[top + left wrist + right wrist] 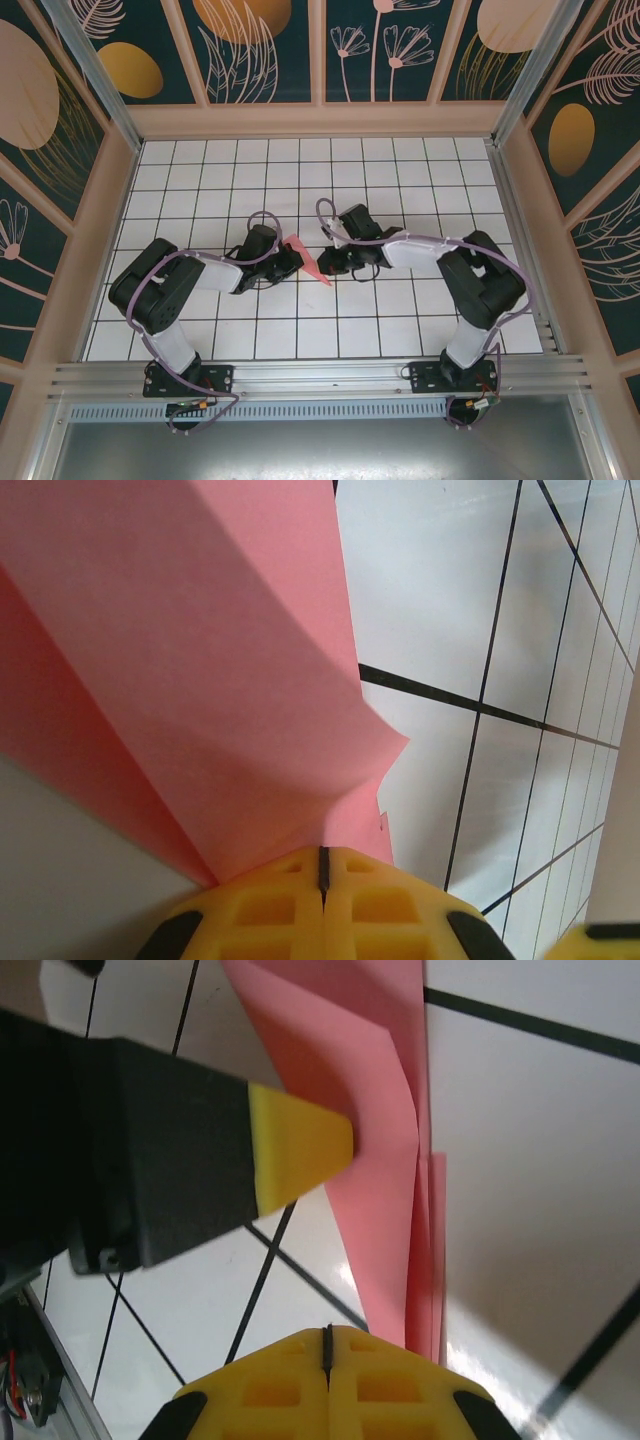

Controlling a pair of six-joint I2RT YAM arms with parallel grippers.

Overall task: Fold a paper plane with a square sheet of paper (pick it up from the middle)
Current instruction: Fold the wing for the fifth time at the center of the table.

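The square sheet of paper is folded into a slim pink-red paper plane with a pointed tip toward the near side, lying mid-table between both grippers. My left gripper is shut, and the paper fans out straight from its closed yellow tips, so it appears pinched there. In the right wrist view a left fingertip overlaps the paper's edge. My right gripper is shut with nothing between its jaws. The folded layers run just past its right finger.
The white grid-tiled table is boxed in by patterned walls on three sides. An aluminium rail crosses the near edge at the arm bases. Both arms reach inward, their wrists almost meeting over the middle.
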